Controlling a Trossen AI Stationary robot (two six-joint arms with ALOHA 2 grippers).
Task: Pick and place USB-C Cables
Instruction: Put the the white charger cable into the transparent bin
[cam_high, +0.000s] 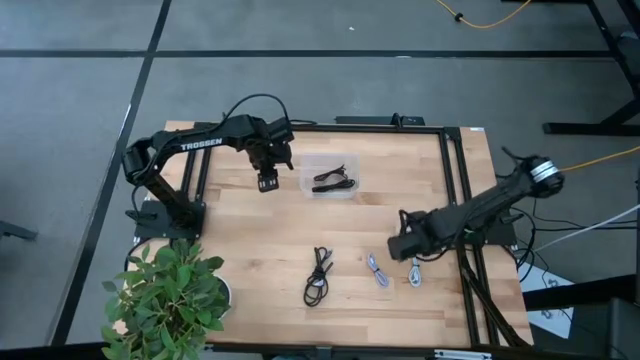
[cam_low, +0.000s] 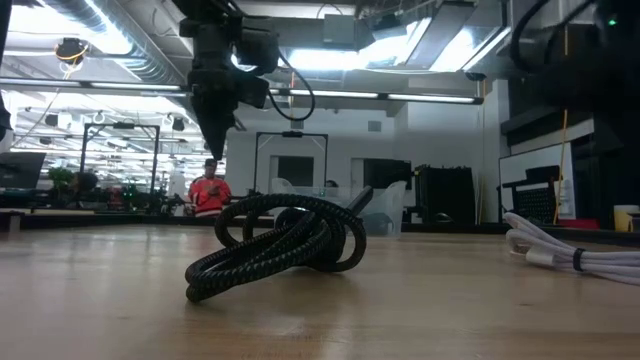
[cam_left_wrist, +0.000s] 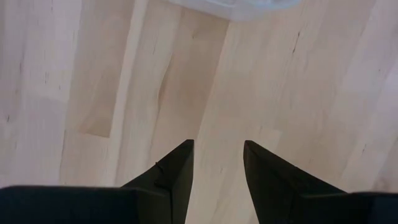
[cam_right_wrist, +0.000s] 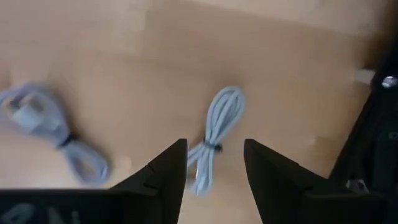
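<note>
Cables lie in three spots on the wooden table (cam_high: 250, 250), and only the high view takes them all in: a clear tray (cam_high: 329, 178) at about 12 o'clock from the table's middle holds black cables (cam_high: 334, 180), a black cable (cam_high: 318, 276) lies coiled at 6 o'clock, and two light grey cables sit toward 4 o'clock, the first grey cable (cam_high: 376, 268) just beside the second grey cable (cam_high: 414, 274). The left gripper (cam_high: 267, 181) hangs at 9 o'clock of the tray, close to its edge; its wrist view shows the fingers (cam_left_wrist: 176, 174) parted with bare wood between them and a corner of the tray (cam_left_wrist: 236, 7) ahead. The right gripper (cam_high: 406, 246) hovers just at 12 o'clock of the second grey cable; its wrist view alone shows that bundle (cam_right_wrist: 214, 140) as a narrow folded hank pinched by a dark tie, lying past the parted, empty fingers (cam_right_wrist: 163, 174), with the first grey cable (cam_right_wrist: 53, 134) off to one side. The low view adds texture: the black cable (cam_low: 280, 245) is braided and looped on itself, and a grey cable (cam_low: 570, 255) lies at 3 o'clock. A potted plant (cam_high: 170, 295) stands at the table's 8 o'clock corner.
</note>
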